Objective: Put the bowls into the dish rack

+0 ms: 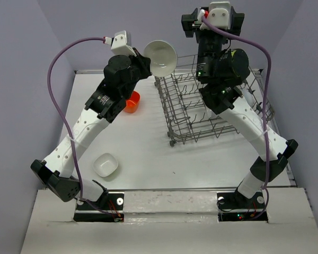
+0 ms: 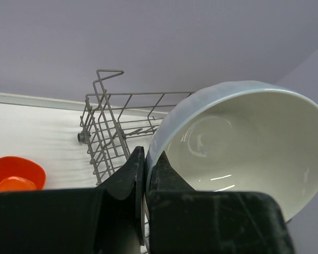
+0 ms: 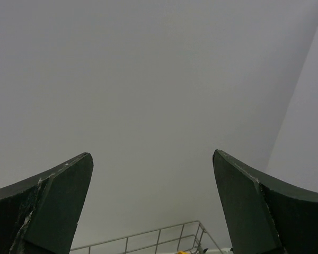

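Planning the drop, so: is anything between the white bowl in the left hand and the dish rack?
Nothing visible. The white bowl hangs raised near the dish rack's far left corner, open air between; the right arm hovers over its right half.

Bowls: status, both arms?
Left gripper shut on raised white bowl rim, near dish rack far-left corner. Right gripper open, empty, raised over rack. Second white bowl and red-orange bowl on table. No obstacle seen.

orange bowl (image 1: pixel 132 101) half hidden, dish rack (image 1: pixel 181 119) partly covered
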{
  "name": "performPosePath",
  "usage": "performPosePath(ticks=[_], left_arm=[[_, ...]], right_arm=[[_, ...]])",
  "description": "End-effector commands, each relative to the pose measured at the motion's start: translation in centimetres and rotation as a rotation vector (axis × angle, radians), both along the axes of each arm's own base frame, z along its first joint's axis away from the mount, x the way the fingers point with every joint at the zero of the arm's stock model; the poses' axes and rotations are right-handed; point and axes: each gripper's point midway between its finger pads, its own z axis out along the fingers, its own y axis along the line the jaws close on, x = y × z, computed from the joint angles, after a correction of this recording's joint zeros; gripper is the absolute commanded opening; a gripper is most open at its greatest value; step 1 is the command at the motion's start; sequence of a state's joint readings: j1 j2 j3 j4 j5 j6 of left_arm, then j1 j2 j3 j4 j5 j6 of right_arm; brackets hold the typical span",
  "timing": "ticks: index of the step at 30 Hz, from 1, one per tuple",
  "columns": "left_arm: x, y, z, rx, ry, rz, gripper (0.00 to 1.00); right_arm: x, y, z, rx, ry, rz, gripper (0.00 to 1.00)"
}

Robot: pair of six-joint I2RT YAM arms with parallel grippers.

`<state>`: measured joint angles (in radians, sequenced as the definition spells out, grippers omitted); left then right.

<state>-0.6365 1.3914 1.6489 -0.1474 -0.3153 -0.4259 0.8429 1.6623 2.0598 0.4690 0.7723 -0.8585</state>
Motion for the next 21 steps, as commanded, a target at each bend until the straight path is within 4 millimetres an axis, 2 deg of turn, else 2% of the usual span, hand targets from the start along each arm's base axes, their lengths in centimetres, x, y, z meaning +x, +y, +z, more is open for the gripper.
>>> performPosePath(ticks=[1,11,21], left_arm=[[-1.0,1.3,4.8,-0.093,-0.125,0.017,0.0],[-1.0,1.5,4.8,-0.09,-0.121,0.02,0.0],[-0.8,0.8,4.5,-0.1,-0.12,0.0,0.0]], right_arm=[[0.2,-1.4,1.2,0.071,-0.046,0.025,1.0],[2.5,-2.2,0.1,0.065,-0.018,-0.022,1.0],[2.3,-4.4,-1.1,0.136,0.102,-0.11,1.0]])
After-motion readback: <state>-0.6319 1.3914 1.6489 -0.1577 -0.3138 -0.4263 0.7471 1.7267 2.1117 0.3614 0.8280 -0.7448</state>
